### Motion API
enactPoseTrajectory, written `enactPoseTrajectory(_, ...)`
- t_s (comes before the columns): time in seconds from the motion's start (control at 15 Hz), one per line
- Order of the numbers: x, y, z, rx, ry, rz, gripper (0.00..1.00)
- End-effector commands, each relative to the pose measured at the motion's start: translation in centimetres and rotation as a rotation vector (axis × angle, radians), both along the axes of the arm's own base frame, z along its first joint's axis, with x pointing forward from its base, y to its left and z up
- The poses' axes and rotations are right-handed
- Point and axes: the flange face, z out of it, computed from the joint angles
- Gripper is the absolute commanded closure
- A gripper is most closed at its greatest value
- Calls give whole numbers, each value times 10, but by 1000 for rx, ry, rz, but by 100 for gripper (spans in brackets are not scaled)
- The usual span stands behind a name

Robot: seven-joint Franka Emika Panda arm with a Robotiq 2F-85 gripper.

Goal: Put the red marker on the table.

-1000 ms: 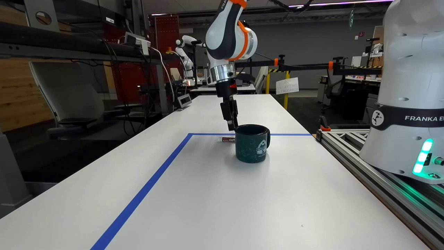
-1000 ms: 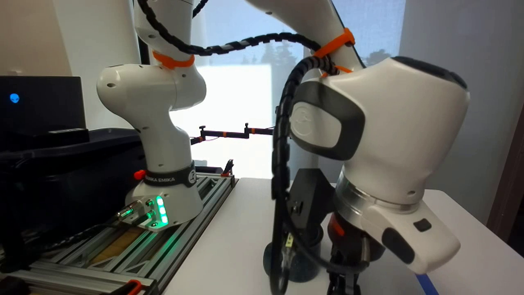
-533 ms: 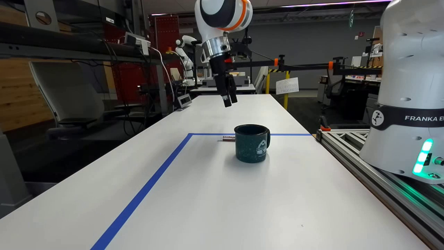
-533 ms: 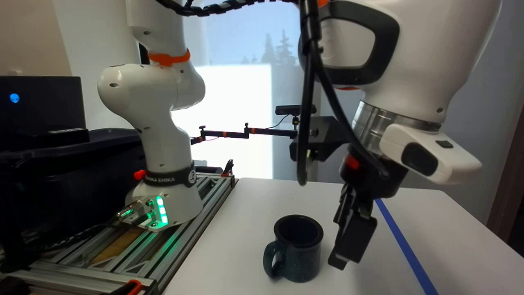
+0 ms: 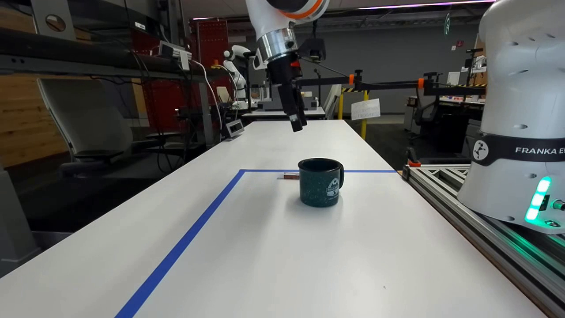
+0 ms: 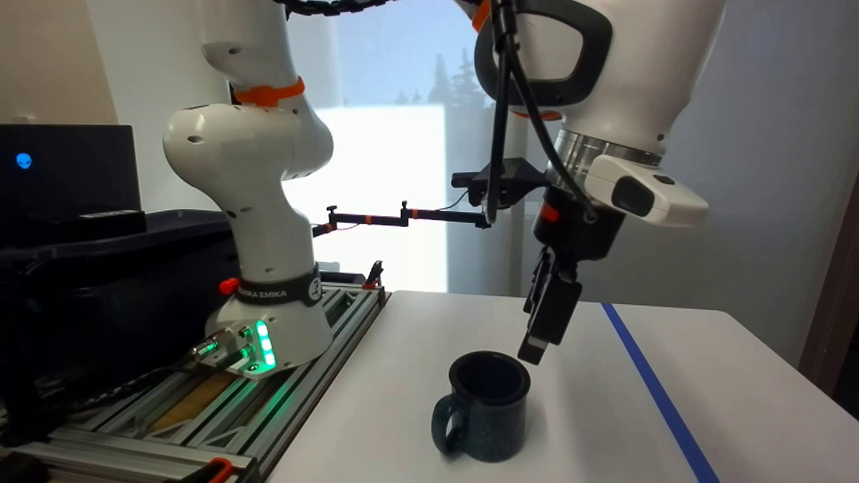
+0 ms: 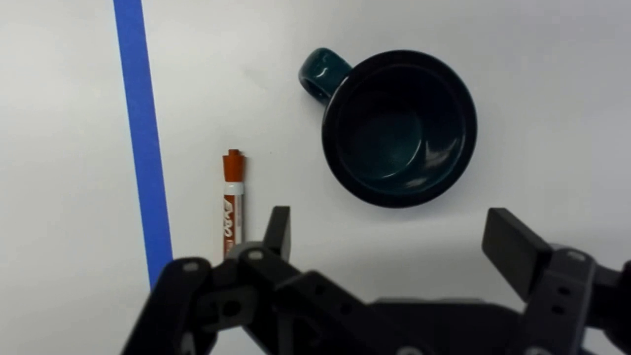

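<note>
1. Your gripper (image 7: 394, 239) hangs over the table (image 5: 282, 274), fingers (image 7: 515, 251) spread wide.
2. Lower, the red marker (image 7: 233, 202) lies on the table between the dark teal mug (image 7: 399, 128) and the blue tape (image 7: 140, 108), apart from both; you can read "EXPO" on its barrel (image 7: 229, 217).
3. The mug stands upright; the lettering of its pale emblem (image 5: 333, 187) is too small for you to read.
4. In an exterior view, the black band (image 5: 529, 151) on your arm's base (image 5: 507, 190) reads "FRANKA E", then is cut off.
5. Farther back, a white sheet (image 5: 365, 109) carries writing too blurred to make out.
</note>
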Motion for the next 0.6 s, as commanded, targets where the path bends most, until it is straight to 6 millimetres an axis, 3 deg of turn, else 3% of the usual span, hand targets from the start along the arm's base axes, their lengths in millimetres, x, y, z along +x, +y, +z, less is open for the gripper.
enactPoseTrajectory(0.0, -13, 18, 18, 13, -78, 104, 0)
enactPoseTrajectory(0.07, -1, 10, 6, 7, -29, 57, 0)
enactPoseTrajectory(0.53, -6, 16, 13, 9, -55, 90, 0)
